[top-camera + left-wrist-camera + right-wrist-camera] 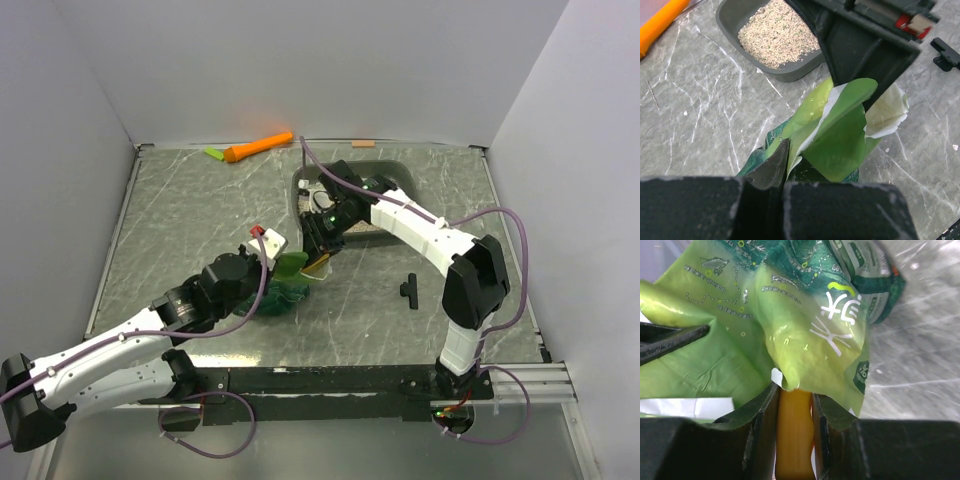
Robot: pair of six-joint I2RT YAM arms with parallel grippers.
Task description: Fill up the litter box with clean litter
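Note:
The litter box [395,172] is a dark grey tray at the back, right of centre, partly under my right arm. In the left wrist view beige clean litter [777,32] lies loose inside the litter box [732,22]. A green crinkled bag [285,290] stands on the table in front of it. My left gripper [280,270] is shut on the bag's [837,135] top edge, as the left gripper [785,152] shows up close. My right gripper [794,390] is shut on an orange scoop's handle [795,435], whose front end is hidden inside the bag [805,315]. From above, the right gripper [320,255] hangs over the bag's mouth.
A long orange object [258,147] with a green end [214,153] lies along the back wall. A small black clip [410,290] lies on the table right of the bag, also the black clip [946,52] in the left wrist view. White walls enclose three sides.

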